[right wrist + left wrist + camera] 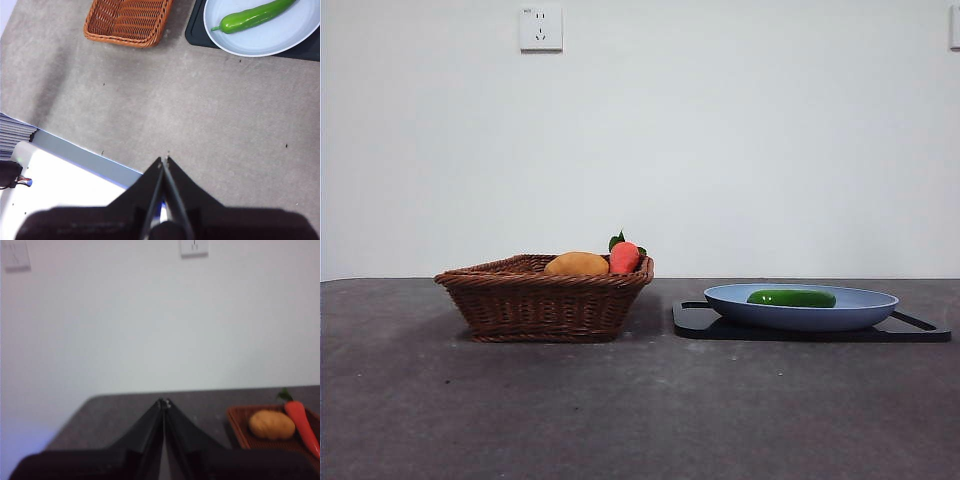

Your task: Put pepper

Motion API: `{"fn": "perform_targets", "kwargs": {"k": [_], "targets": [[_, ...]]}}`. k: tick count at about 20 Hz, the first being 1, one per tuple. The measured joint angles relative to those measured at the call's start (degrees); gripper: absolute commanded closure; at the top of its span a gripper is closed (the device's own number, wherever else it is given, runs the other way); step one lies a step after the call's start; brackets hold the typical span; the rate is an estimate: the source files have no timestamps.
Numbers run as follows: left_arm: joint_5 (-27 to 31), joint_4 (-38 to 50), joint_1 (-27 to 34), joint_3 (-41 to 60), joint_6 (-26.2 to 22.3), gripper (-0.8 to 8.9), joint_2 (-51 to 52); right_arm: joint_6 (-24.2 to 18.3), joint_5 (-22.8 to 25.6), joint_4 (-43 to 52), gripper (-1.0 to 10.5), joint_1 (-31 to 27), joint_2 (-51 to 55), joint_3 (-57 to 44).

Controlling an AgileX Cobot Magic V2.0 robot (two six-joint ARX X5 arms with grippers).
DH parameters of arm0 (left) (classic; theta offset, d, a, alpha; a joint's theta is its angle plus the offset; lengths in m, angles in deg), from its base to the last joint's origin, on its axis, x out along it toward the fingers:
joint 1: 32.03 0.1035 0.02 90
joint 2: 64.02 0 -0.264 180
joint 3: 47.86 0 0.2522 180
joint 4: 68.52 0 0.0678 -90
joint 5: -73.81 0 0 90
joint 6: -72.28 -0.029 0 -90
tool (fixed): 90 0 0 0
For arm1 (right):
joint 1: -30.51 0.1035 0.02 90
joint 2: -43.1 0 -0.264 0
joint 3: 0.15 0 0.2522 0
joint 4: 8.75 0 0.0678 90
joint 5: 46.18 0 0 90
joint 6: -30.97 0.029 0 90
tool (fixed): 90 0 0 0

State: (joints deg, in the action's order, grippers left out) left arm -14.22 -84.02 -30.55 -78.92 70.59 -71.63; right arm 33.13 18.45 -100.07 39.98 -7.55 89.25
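Note:
The green pepper (791, 298) lies on the blue plate (865, 312), which rests on a black tray (695, 322) at the right of the table. It also shows in the right wrist view (252, 17) on the plate (280, 42). My right gripper (164, 160) is shut and empty, high above the bare table, well away from the plate. My left gripper (163, 402) is shut and empty, off to the side of the basket (240, 432). Neither gripper shows in the front view.
A brown wicker basket (535, 300) stands left of the tray and holds a yellow-orange oval fruit (576, 264) and a red-orange fruit with green leaves (624, 256). A white wall with a socket (540, 28) is behind. A white device (55, 185) sits at the table's edge.

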Motion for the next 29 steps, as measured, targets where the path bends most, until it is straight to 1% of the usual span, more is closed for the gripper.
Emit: {"fn": "perform_targets", "kwargs": {"k": [5,10,15,17,29], "targets": [[0.0,0.1,0.1,11.3,2.4,8.05,7.2,0.0,0.0,0.0,9.4,0.0,0.0,0.0],[0.0,-0.2,0.3,16.3,4.4,8.05,7.4,0.0,0.0,0.0,9.4,0.0,0.0,0.0],[1.3,-3.0,0.3,16.3,4.8,8.05,7.4,0.0,0.0,0.0,9.4,0.0,0.0,0.0],[0.8,-4.4,0.3,16.3,4.8,8.05,7.3,0.0,0.0,0.0,9.4,0.0,0.0,0.0],[0.8,-4.3,0.3,16.3,4.8,8.05,7.3,0.0,0.0,0.0,9.4,0.0,0.0,0.0]]}}
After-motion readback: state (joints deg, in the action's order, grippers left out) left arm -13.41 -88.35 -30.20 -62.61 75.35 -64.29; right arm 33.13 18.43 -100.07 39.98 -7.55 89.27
